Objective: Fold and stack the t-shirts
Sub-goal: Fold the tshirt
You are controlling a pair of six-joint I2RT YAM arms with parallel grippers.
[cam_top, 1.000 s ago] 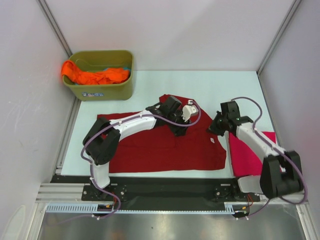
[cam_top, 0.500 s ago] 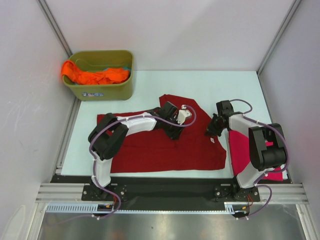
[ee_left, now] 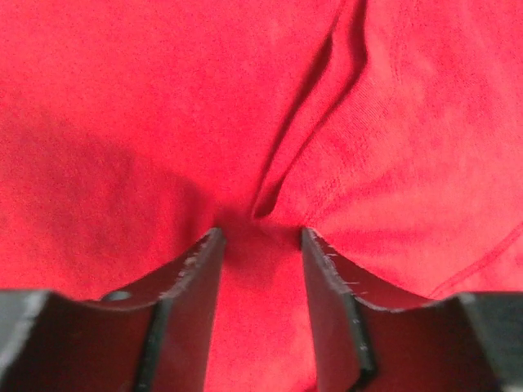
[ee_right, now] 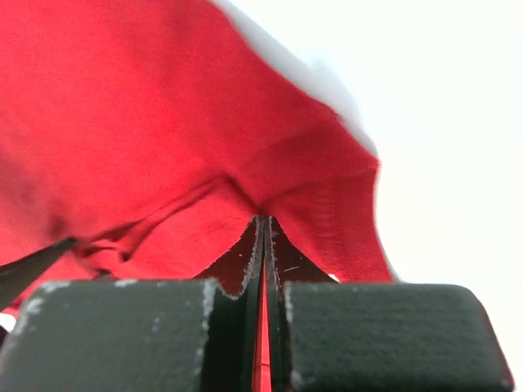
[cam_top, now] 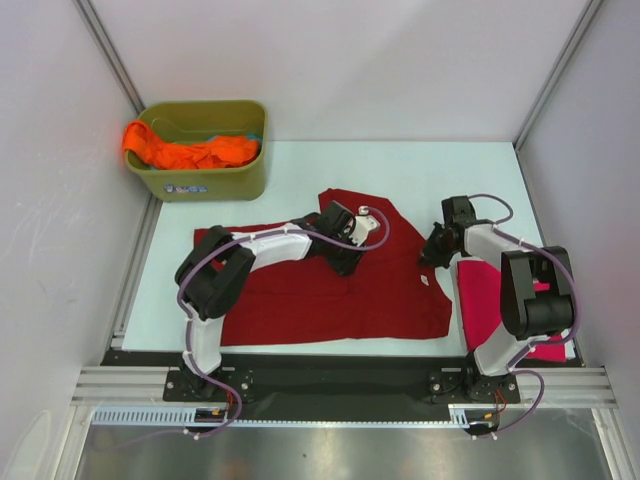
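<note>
So the dark red t-shirt [cam_top: 300,300] is lying spread out across the middle of the counter [cam_top: 330,165]. Its long hem is running along the near edge and one part is sticking out toward the far edge. Both arms are reaching over it.

The left gripper [ee_left: 260,235] is pressing into the cloth around the middle of the shirt. Its fingers are sitting apart, with a strip of red fabric showing between them. A crease is running away from the fingertips, so it may be bunching the cloth a little, but tbh I can't tell from the wrist view whether it's actually got hold of anything.

The right gripper [ee_right: 263,222] is working the shirt's right-hand edge, and that one is clear. The fingers are squeezed together with a thin sliver of red caught between them. The fabric is puckering toward the pinch, and bare counter is showing just past the hem.

The magenta t-shirt [cam_top: 480,300] is lying flat in the near right corner, just beside the red one and partly under the right arm. The orange t-shirt [cam_top: 190,153] is sitting bunched in the olive-green tub [cam_top: 215,185] at the far left corner, draping over its left rim.
</note>
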